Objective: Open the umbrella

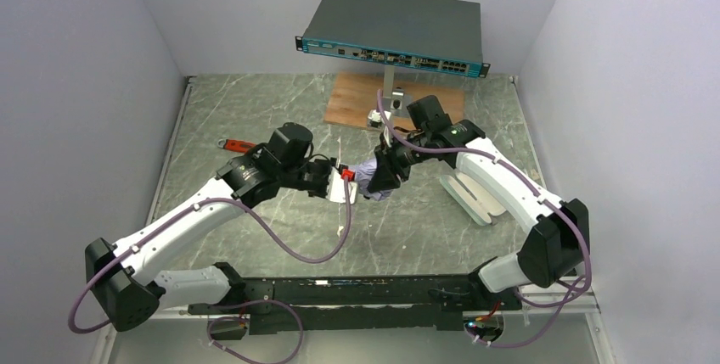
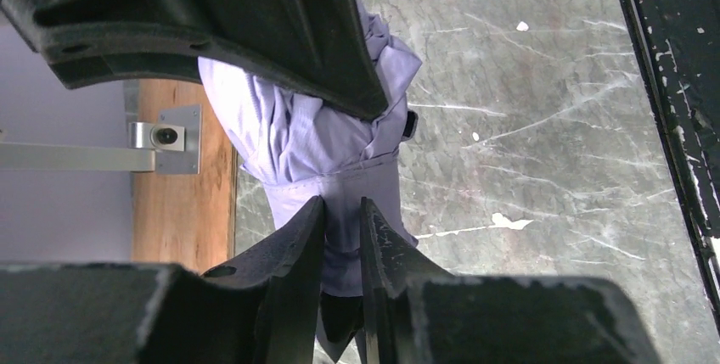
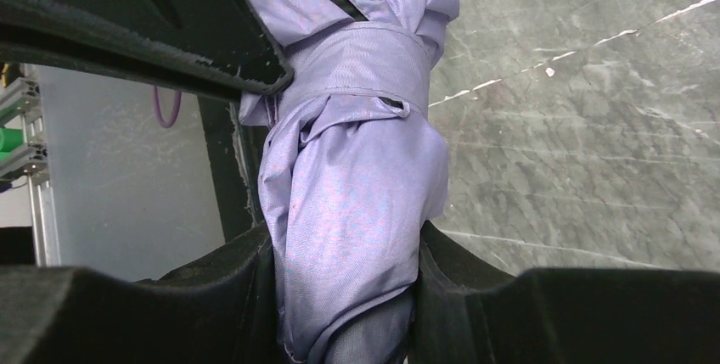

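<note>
Meeting over the middle of a grey marbled table [image 1: 255, 118], two robot arms hold a folded umbrella [image 1: 371, 179] between them, lifted off the surface. The right gripper [image 3: 344, 237] clamps the thick lavender bundle of fabric from both sides, with its jaws spread only as far as the bundle is wide. The left gripper [image 2: 342, 203] has its jaws drawn almost together on a narrow stretch of the same lavender fabric. It looks like a pinch on a fold near the umbrella's end, though the close view does not show exactly which part is caught.

The umbrella's long axis runs across the table from one set of jaws to the other, so each gripper has the bundle pointing straight away from its fingertips toward the other arm. Both are in contact, and neither is nearer. A closure strap [image 3: 365, 67] is wrapped round the bundle, just beyond the right jaws and between the two grips. Opening likely turns on freeing that strap, then pulling along this shared axis.
</note>
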`<action>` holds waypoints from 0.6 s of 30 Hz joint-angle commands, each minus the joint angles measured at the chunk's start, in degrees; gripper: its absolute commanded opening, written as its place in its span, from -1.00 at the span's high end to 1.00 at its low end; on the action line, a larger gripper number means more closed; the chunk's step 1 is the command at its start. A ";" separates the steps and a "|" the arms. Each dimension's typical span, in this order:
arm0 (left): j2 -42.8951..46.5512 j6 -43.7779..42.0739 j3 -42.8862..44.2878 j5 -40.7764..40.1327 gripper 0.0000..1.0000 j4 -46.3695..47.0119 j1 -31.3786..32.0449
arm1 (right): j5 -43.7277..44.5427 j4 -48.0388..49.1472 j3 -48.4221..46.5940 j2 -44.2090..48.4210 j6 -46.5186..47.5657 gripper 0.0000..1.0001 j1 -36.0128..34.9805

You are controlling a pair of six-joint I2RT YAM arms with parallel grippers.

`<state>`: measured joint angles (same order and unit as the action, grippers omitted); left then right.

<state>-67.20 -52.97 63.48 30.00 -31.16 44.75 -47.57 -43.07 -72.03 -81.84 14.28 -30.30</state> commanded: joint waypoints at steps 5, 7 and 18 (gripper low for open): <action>0.24 -0.55 -0.38 1.67 0.67 -0.82 1.83 | -5.96 7.78 -2.53 -0.41 -1.41 1.00 0.65; -1.37 0.63 0.36 0.58 0.96 -1.37 1.90 | -6.14 7.99 -2.74 -0.22 -1.35 1.00 0.65; -1.28 0.48 -1.65 10.00 1.00 -6.50 4.21 | -11.49 19.89 -1.71 -2.77 -18.87 1.00 9.38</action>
<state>-68.62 -53.01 63.33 32.38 -32.67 46.57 -52.18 -37.85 -71.88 -84.16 6.68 -25.04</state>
